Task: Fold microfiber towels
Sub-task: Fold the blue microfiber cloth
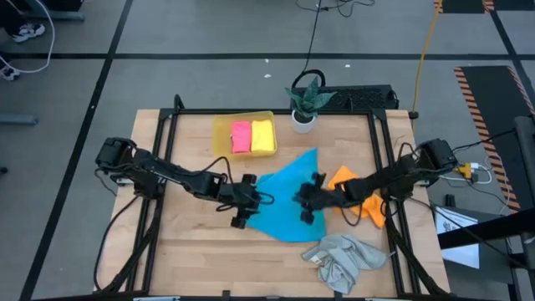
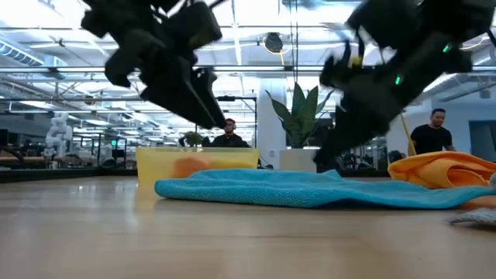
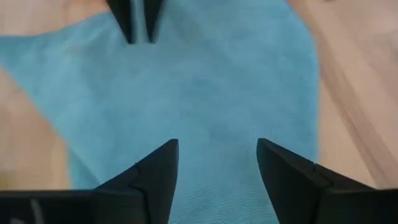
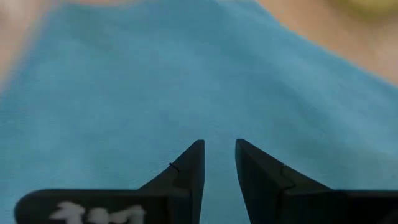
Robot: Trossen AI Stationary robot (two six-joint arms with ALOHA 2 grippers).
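Closest to the front edge, the crumpled light grey microfiber towel sits on bare wood. Mid-table, the bright blue microfiber towel lies spread flat, with open tabletop along its left side. The left gripper hangs over its left edge, fingers spread wide and holding nothing; the right gripper is over its right part, fingers narrowly apart, nothing pinched. The orange towel bunches at the blue one's right. Farther back, the pink and yellow towels lie folded in the translucent yellow plastic tray.
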